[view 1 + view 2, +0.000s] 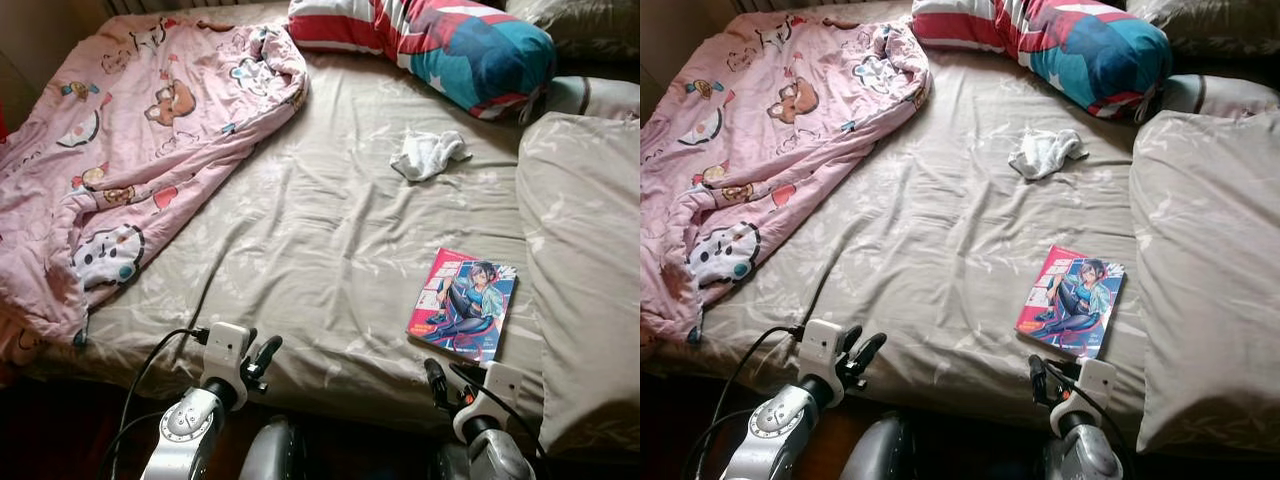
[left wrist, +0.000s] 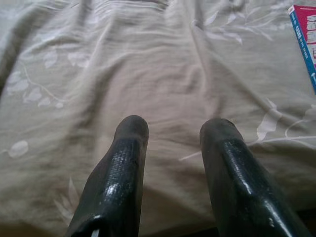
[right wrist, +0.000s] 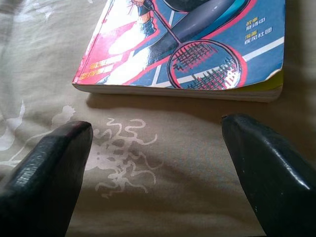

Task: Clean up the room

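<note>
Right gripper (image 3: 158, 148) spread before comic book (image 3: 197, 44) (cover script illegible) on bed (image 1: 320, 230)

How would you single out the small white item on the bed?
Start at the striped red, white and teal pillow at the head of the bed. Just below it lies a crumpled white cloth, the only plain white thing on the beige sheet.

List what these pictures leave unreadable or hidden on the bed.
- Glossy comic book: cover lettering too small in the eye views; right wrist view cuts off its top.
- Crumpled white cloth: too bunched to identify.
- Pink cartoon-print blanket: cut by the left edge.
- Bed surface under the grey pillow: hidden.
</note>
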